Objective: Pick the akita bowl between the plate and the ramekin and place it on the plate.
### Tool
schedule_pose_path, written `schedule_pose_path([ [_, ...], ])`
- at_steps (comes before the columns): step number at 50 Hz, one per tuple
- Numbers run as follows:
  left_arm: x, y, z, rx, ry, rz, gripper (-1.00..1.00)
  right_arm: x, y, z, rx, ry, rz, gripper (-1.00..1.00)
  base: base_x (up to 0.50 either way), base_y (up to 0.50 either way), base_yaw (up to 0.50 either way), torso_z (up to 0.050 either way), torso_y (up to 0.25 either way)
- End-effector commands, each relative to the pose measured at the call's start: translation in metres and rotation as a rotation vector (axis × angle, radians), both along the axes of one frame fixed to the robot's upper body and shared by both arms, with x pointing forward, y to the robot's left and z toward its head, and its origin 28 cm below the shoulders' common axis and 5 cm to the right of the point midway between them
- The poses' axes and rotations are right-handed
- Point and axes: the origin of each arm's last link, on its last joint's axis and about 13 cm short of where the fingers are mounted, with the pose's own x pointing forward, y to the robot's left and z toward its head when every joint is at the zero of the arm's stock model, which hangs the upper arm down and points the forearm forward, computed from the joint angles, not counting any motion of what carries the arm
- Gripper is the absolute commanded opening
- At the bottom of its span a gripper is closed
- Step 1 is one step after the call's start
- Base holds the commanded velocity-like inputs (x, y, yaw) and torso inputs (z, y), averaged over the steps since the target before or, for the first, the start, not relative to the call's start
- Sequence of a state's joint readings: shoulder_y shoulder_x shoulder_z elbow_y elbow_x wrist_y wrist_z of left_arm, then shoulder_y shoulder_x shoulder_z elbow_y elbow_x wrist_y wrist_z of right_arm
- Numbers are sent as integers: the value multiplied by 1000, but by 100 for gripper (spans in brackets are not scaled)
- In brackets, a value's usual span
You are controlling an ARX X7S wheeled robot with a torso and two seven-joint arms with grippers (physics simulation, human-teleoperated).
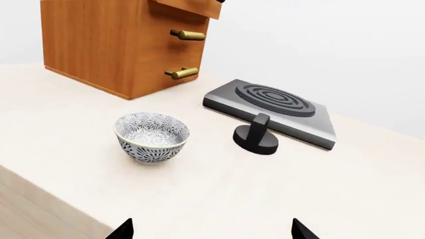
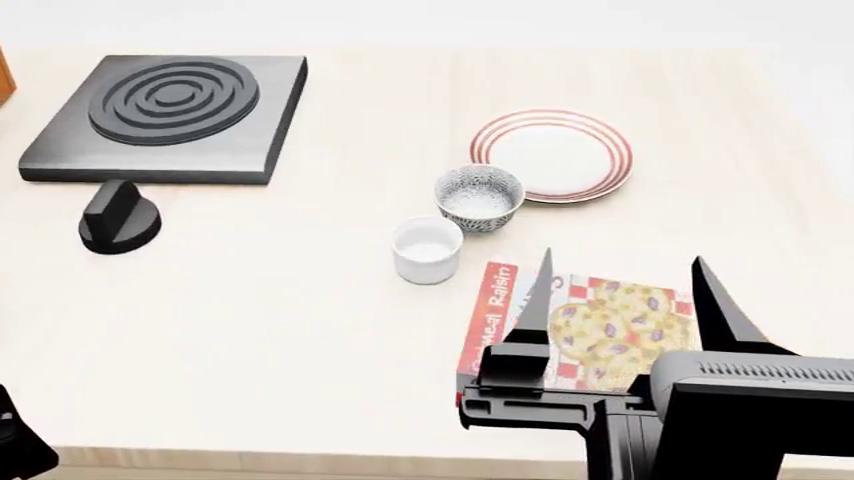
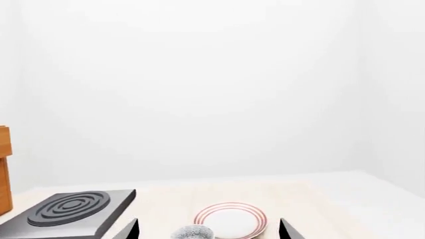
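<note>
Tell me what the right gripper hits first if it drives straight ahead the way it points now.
Probably the akita bowl: it lies low between the right gripper fingers, just ahead of the plate. Depth and height are unclear, so the gripper could pass over both.

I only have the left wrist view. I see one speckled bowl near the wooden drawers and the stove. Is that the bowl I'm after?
Observer: No. The head view shows a second speckled bowl between the plate and the ramekin. That is the one to pick.
Operator: Which arm is nearer to it?
Observer: The right gripper. It is open, above a cookie box that lies on the robot's side of the ramekin.
Operator: Is the plate free?
Observer: Yes, nothing lies on it in the head view.
</note>
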State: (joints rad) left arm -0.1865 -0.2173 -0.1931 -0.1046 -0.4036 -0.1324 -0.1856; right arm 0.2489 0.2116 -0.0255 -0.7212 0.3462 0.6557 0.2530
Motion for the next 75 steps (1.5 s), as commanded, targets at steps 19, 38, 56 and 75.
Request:
schedule_pose_path([
  [19,-1,0,1,5,0,-1,100,-1,2,0,-22,6,23,100,110,0,0,0,0],
  [38,0,0,0,5,1,-1,100,0,2,-2,-15,10,27,100,123,0,0,0,0],
  [56,0,0,0,7,1,0,100,1,2,-2,-11,10,23,100,271,0,0,0,0],
  [75,0,0,-1,8,1,-1,100,0,2,-2,-8,12,25,100,271,0,0,0,0],
])
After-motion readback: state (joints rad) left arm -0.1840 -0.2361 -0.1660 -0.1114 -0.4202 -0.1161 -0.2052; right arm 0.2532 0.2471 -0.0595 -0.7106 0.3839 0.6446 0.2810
